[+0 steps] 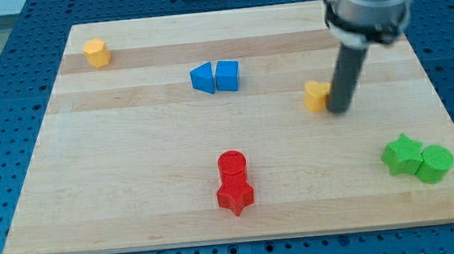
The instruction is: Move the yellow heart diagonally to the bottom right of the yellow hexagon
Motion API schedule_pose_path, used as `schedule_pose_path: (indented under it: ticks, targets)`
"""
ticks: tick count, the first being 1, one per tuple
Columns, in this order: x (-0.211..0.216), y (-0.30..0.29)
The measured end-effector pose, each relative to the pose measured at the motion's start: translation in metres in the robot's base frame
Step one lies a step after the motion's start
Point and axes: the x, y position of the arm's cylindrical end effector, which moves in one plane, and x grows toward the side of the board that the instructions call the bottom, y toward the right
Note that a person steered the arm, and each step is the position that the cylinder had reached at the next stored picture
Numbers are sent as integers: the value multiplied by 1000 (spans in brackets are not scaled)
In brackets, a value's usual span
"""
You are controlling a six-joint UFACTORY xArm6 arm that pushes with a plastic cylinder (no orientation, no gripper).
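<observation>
The yellow hexagon (96,53) sits near the board's top left corner. The yellow heart (317,95) lies right of the middle, partly hidden by my rod. My tip (338,110) rests on the board against the heart's right side, far to the right of the hexagon.
A blue triangle (201,79) and a blue cube (227,76) touch each other at top centre. A red cylinder (232,165) and a red star (235,194) sit at bottom centre. A green star (402,154) and a green cylinder (434,163) sit at the bottom right, near the wooden board's (135,191) edge.
</observation>
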Motion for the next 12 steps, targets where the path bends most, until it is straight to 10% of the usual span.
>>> schedule_pose_path:
  ticks: [1,5,8,11,12]
  targets:
    - [-83,-1]
    - [26,52]
    - [21,-39]
    - [-95,-79]
    - [-62,-71]
